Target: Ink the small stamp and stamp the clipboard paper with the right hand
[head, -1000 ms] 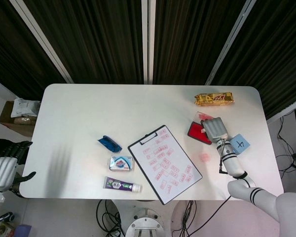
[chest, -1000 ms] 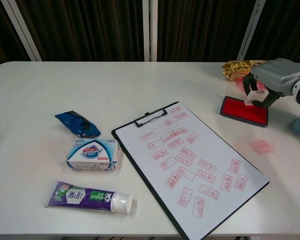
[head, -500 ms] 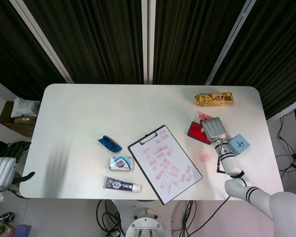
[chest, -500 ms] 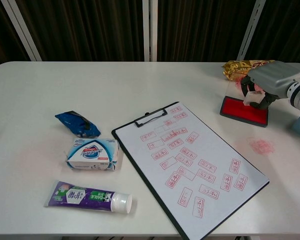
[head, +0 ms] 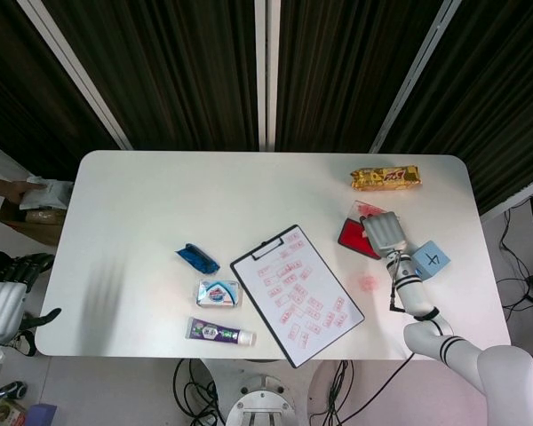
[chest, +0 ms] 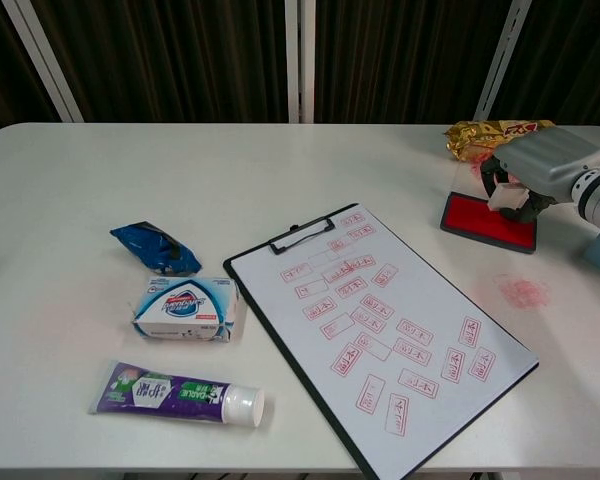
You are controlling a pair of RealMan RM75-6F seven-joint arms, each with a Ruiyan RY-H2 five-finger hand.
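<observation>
A: Progress?
B: Inking stage. Right hand (chest: 536,172) fingers (chest: 502,182) pinch small stamp (chest: 511,196) over red ink pad (chest: 485,221), approx 2 o'clock from clipboard paper (chest: 380,320).
A: Left to do?
B: Press onto paper. Left hand (head: 2,297) idle off bench (head: 160,204), empty, fingers partly curled.

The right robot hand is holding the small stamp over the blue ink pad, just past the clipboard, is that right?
Not quite: the ink pad is red, not blue, as the chest view shows. The rest holds: the right robot hand holds the small stamp over it, beyond the clipboard.
</observation>
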